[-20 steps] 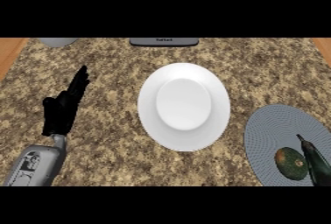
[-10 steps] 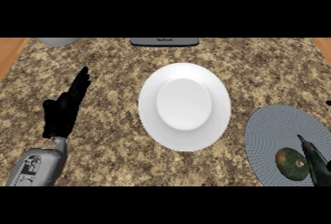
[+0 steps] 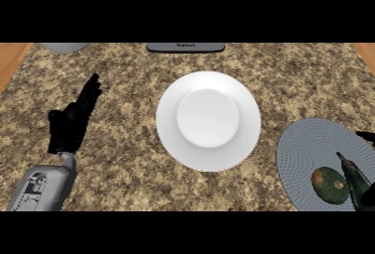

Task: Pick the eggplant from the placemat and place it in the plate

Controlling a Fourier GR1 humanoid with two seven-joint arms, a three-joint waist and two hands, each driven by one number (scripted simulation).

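A green-brown eggplant (image 3: pixel 330 185) lies on the round grey placemat (image 3: pixel 315 149) at the lower right. My right hand (image 3: pixel 353 179) comes in from the right edge. Only a small dark part of it shows, beside the eggplant. The hand is open and not curled round the eggplant. Most of its palm is out of view. The white plate (image 3: pixel 208 120) sits in the middle of the counter with nothing on it. My left hand (image 3: pixel 70 124) rests open at the left, fingers pointing up.
A dark flat object (image 3: pixel 185 47) and a grey rounded object (image 3: pixel 64 47) sit at the counter's far edge. Wooden strips show at the top left and top right corners. Speckled stone counter (image 3: pixel 132 163) lies between the plate and the placemat.
My right hand has shifted slightly on the placemat, its fingers reaching a bit farther in beside the eggplant. The left hand, plate and eggplant have not moved.
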